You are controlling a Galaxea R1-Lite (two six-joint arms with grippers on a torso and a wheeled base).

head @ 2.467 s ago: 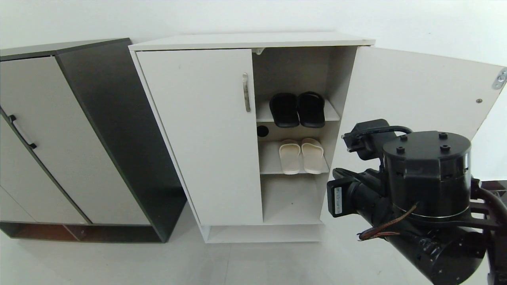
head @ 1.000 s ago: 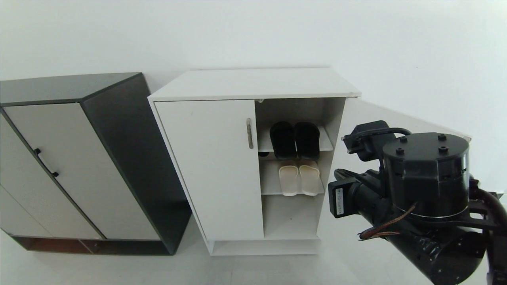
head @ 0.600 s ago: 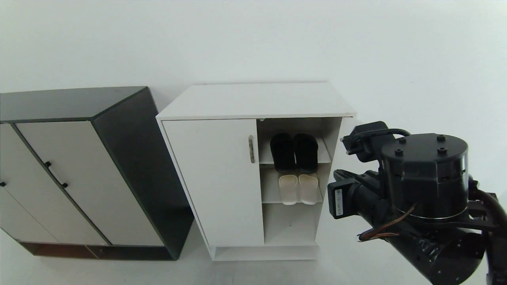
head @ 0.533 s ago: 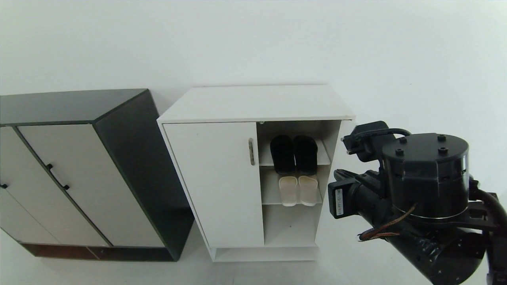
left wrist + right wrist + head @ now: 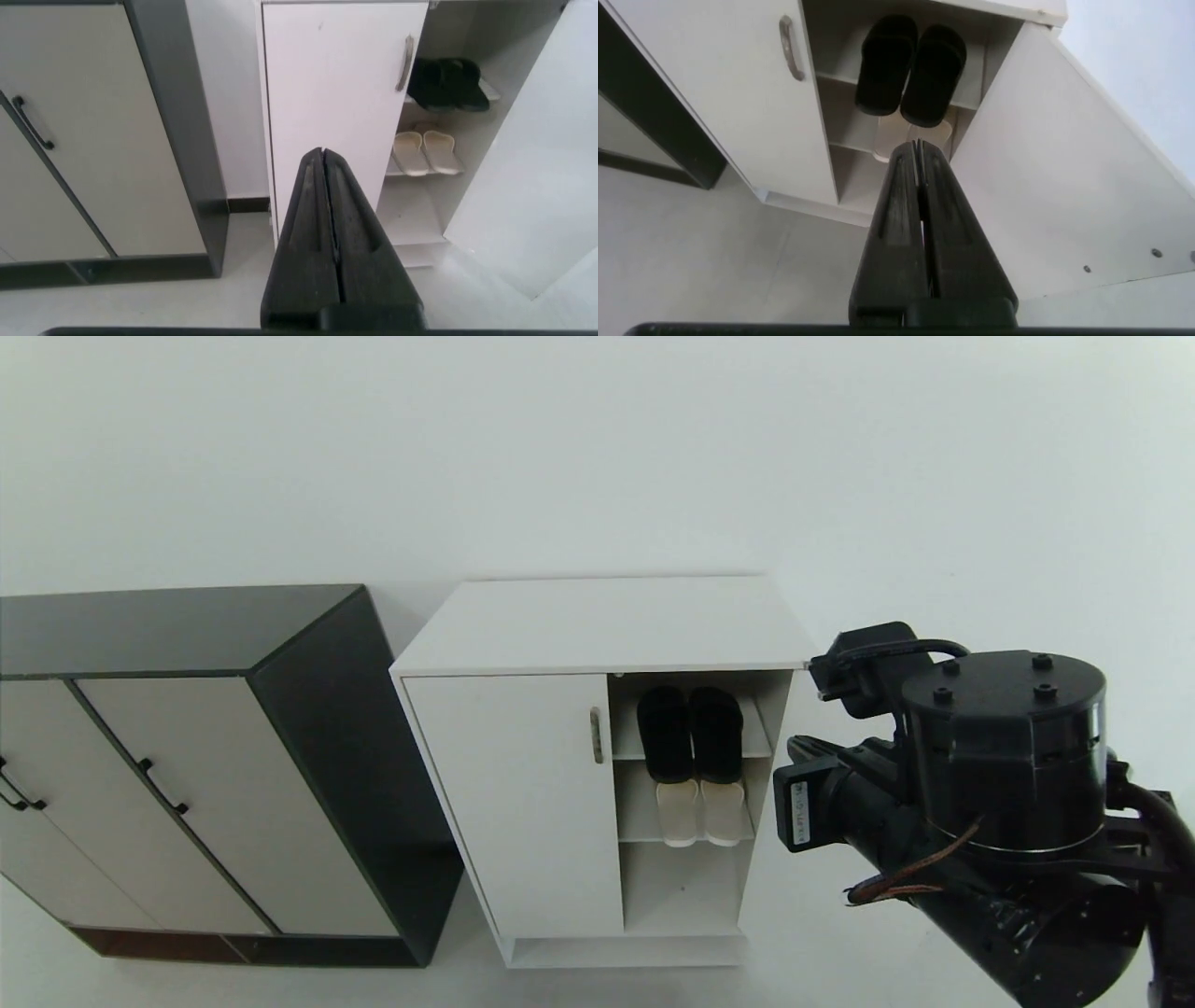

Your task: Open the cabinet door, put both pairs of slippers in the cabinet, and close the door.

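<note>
Both pairs are sitting inside the cabinet (image 5: 607,621), black slippers (image 5: 691,733) above white slippers (image 5: 700,810). Its door (image 5: 1064,187) is hanging open, needing closing. Left hand (image 5: 322,154) and right hand (image 5: 918,149) are pressing shut, holding nothing.

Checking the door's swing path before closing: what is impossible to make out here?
Open door: head view, largely behind the right arm.
Pale slippers: right wrist view, mostly behind the right gripper.
Dark cabinet: head view, cut off by the left edge.
</note>
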